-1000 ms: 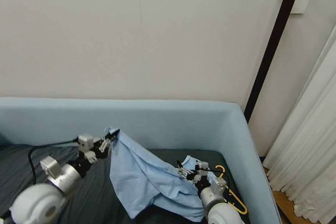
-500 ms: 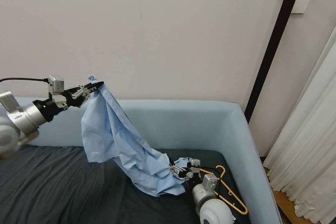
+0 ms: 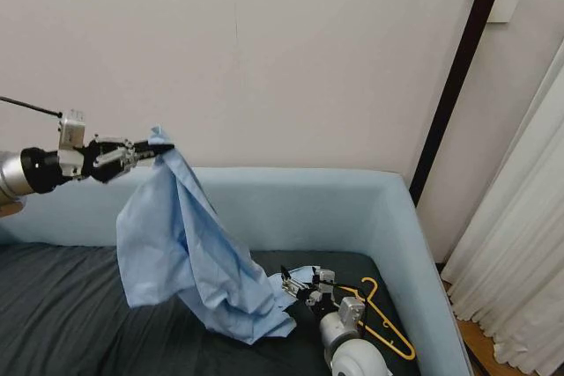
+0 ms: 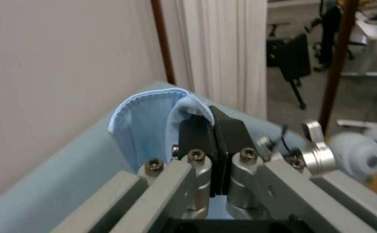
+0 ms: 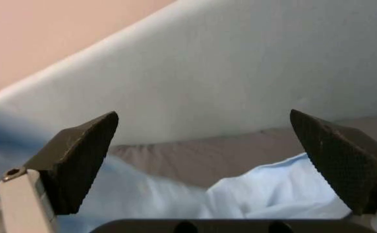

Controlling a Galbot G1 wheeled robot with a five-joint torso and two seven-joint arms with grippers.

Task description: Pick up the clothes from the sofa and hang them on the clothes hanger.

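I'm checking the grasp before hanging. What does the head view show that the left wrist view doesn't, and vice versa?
Head view adds: the blue shirt draping from the left gripper down toward the sofa seat, the yellow hanger lying there, and the right gripper low beside it. Left wrist view adds: fingers shut on the shirt's stitched hem, an office chair beyond. Both share shirt, left gripper, sofa back.
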